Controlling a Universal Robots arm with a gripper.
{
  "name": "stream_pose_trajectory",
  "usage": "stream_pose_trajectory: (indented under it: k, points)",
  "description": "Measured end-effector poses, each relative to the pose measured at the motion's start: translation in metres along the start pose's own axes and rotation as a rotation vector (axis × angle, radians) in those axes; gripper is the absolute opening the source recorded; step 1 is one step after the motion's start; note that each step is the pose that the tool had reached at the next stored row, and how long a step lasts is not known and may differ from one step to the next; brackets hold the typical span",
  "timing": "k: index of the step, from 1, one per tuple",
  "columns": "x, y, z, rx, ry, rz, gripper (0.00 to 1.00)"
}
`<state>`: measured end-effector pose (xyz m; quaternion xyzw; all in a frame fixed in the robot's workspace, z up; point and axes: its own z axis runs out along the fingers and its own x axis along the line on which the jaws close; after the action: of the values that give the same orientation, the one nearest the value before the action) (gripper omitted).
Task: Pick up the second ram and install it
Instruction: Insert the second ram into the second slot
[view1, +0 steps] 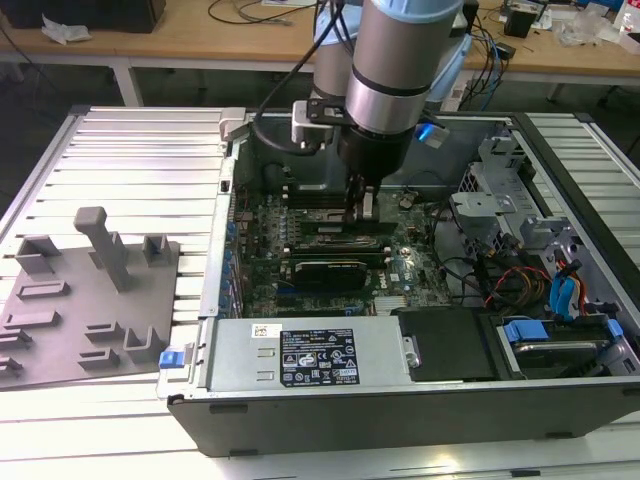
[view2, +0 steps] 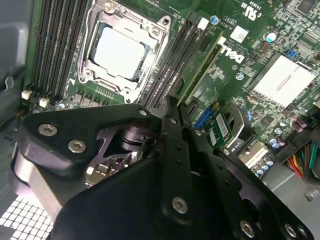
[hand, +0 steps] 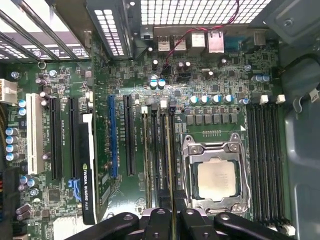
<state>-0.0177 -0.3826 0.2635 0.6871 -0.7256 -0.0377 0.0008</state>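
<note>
Second ram (view2: 200, 67): thin green strip, edge-on, held in gripper above mem slots.

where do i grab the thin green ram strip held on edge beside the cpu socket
Pinch the thin green ram strip across its two flat faces at the long top edge, coming straight down from above. It hangs upright above long black memory slots, held by that top edge. The gripper straddles it there.

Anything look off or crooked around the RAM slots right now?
Nothing stands out. The claw sits over the slots beside the CPU socket, in line with the green RAM stick it holds on edge there. No visible damage or loose parts on the board.
</note>
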Motion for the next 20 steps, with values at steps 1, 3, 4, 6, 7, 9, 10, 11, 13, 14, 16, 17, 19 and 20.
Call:
stream_pose_trajectory:
  k: [1,3,4,6,7,9,10,11,13,14,16,17,19,20]
  points:
    - [-0.0001,0.001,0.0025,0.0,-0.0001,0.0,0.14]
    - [0.0002,0.0025,0.0099,0.0,0.0,0.0,0.14]
    - [0.0003,0.0026,0.0125,-0.0001,0.0001,-0.001,0.14]
    - [0.0005,0.0035,0.0154,-0.0002,0.0004,-0.005,0.14]
    - [0.0006,0.0041,0.0166,-0.0004,0.0004,-0.006,0.14]
    - [0.0008,0.005,0.0193,-0.0003,0.0004,-0.006,0.14]
    - [0.001,0.0055,0.0215,-0.0003,0.0003,-0.006,0.14]
    - [0.0011,0.0059,0.0235,-0.0003,0.0002,-0.006,0.14]
    - [0.0012,0.0061,0.0254,-0.0003,0.0004,-0.006,0.14]
    - [0.0013,0.0062,0.0264,-0.0003,0.0003,-0.006,0.14]
    - [0.0014,0.0064,0.0293,-0.0004,0.0004,-0.006,0.14]
    - [0.0015,0.0066,0.0302,-0.0003,0.0003,-0.006,0.14]
    - [0.0017,0.0072,0.0335,-0.0003,0.0004,-0.006,0.14]
    - [0.0018,0.0072,0.0356,-0.0004,0.0003,-0.006,0.14]
